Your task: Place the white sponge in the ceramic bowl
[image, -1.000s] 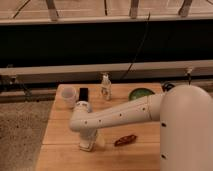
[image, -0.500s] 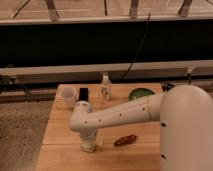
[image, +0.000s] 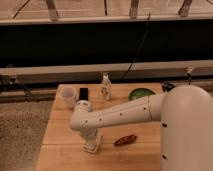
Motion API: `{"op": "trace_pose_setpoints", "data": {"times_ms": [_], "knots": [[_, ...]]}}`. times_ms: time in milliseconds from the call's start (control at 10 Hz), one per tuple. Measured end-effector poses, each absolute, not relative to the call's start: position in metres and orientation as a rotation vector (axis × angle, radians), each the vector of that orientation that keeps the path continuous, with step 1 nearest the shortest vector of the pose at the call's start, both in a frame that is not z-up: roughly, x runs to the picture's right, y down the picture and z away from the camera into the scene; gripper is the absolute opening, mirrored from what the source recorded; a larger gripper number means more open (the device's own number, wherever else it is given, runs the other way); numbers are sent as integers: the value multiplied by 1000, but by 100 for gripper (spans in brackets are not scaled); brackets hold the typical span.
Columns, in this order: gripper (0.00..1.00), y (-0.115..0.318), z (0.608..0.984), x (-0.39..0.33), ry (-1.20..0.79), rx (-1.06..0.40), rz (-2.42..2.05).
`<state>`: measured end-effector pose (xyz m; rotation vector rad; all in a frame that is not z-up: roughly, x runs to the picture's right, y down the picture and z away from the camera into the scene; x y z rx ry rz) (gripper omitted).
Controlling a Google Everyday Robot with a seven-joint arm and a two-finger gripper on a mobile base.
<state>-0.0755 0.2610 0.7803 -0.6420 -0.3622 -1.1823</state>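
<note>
My gripper point(image: 93, 142) points down at the front left of the wooden table point(image: 65, 152). Its tip sits on or just over a small flat off-white block, the white sponge point(image: 90, 148), which lies on the table and is partly covered by the gripper. The green ceramic bowl point(image: 141, 93) stands at the back right of the table, far from the gripper and partly behind my arm point(image: 120, 114). I see nothing inside the bowl.
A white mug point(image: 68, 95) and a black object point(image: 83, 93) stand at the back left. A small white bottle point(image: 105, 87) stands at the back middle. A brown oblong item point(image: 125, 140) lies just right of the gripper. A light grey railing runs behind the table.
The gripper has stayed in place over the sponge and stays low at the table. The other objects have not moved.
</note>
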Motion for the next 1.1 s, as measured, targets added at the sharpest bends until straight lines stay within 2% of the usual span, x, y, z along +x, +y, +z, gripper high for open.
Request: {"op": "trace_pose_setpoints", "data": {"times_ms": [200, 300, 1100], "knots": [[7, 237, 780, -64, -355, -638, -1173], [2, 235, 780, -62, -355, -639, -1171], [0, 202, 781, -38, -335, -622, -1144]]}}
